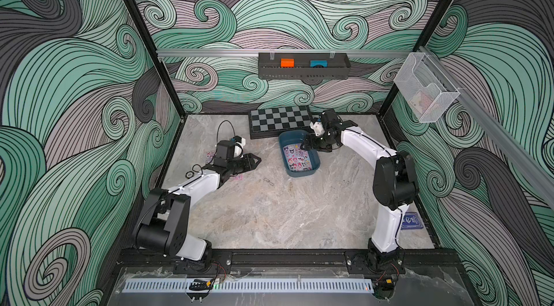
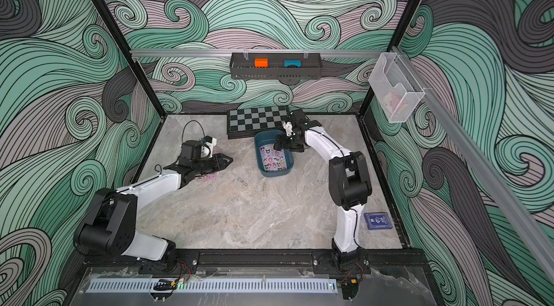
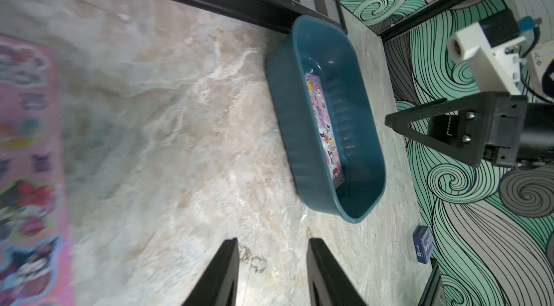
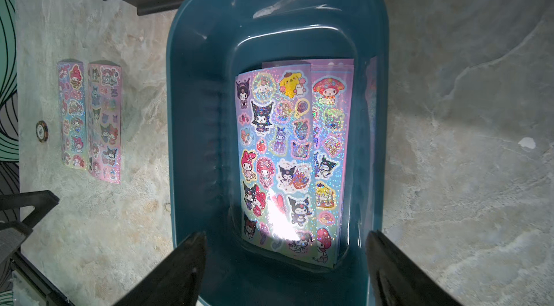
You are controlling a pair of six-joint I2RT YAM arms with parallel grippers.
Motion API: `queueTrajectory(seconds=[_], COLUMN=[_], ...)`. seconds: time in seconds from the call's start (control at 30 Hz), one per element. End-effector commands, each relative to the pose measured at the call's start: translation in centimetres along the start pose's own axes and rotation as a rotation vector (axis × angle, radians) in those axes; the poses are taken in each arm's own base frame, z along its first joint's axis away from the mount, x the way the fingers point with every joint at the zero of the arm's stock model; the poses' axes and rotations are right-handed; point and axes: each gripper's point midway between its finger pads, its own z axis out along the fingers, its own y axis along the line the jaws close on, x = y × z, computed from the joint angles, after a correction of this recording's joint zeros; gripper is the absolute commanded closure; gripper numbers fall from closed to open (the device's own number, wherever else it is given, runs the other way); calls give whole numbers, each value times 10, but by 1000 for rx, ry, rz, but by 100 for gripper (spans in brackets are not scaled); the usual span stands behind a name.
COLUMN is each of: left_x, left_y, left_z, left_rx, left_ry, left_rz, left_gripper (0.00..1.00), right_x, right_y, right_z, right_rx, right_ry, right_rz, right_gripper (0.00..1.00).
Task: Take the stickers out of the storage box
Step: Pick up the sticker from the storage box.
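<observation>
Hovering above the storage box, the R end effector is holding its jaws spread wide w/ nothing between them; in the R wrist view one finger is showing over each long wall. The stickers are lying face-up on the box floor: at least 2 overlapping sheets, w/ the top one sitting slightly skewed over the one beneath. Their long axis is running along the box's length, from the chessboard toward the front of the surface and leaning a little toward the R arm's side. The cartoon heads are pointing toward the chessboard end. The box's far end is sitting just beside the board; contact can't be told. Two more sheets are lying outside on the surface near the L end effector, which is hanging well apart from the box, jaws partly spread and empty. Judging the step as reaching in for the top sheet: flat glossy film is probably giving no edge to pinch. So it is likely worth narrowing the jaws, coming down at one short end, nudging that end against the wall so it is buckling up, then pinching only the top layer and lifting slowly so the box isn't dragging along.
</observation>
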Motion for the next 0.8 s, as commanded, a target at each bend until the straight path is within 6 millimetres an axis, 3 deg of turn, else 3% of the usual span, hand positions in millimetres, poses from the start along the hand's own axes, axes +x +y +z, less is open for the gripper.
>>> queueTrajectory(seconds=[0.0, 0.23, 0.53, 0.63, 0.77], left_x=[8, 36, 36, 34, 31], left_y=[-18, -28, -31, -33, -33], left_z=[17, 41, 31, 27, 22], left_rx=[30, 54, 31, 30, 17], left_ry=[55, 177, 175, 171, 161], left_rz=[56, 114, 159, 173, 188], left_gripper=[58, 57, 57, 57, 57], right_x=[4, 4, 4, 8, 12], right_y=[1, 1, 32, 31, 27], right_z=[5, 19, 53, 68, 80], right_rx=[5, 28, 89, 151, 200], right_ry=[31, 58, 86, 114, 139], right_rz=[-28, -40, -135, -155, -159], right_gripper=[13, 13, 9, 1, 1])
